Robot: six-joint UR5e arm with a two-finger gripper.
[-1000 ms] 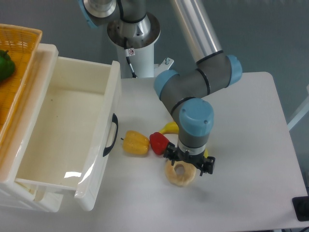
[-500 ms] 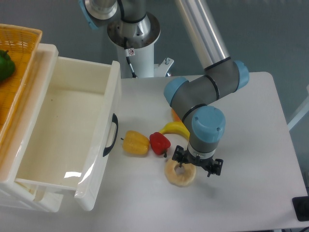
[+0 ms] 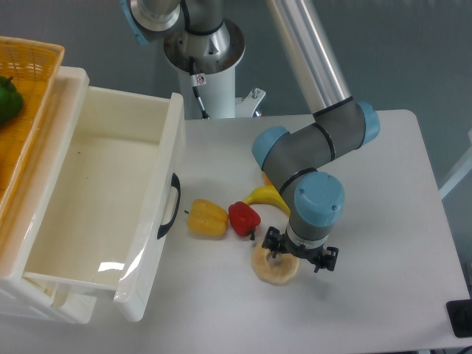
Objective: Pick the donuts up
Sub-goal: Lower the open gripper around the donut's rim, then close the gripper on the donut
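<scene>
Since a second earlier, the gripper (image 3: 300, 253) had been shifted rightward over the donut (image 3: 276, 266), which lay on the counter (image 3: 369, 221) beside the red pepper (image 3: 243, 217). Jaws were spread wide. A soft, light ring (probably) was judged best pinched across its rim.

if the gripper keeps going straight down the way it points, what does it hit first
Most likely the donut: the gripper points down right over its right side. Depth is unclear from one view; it may already be touching.
</scene>
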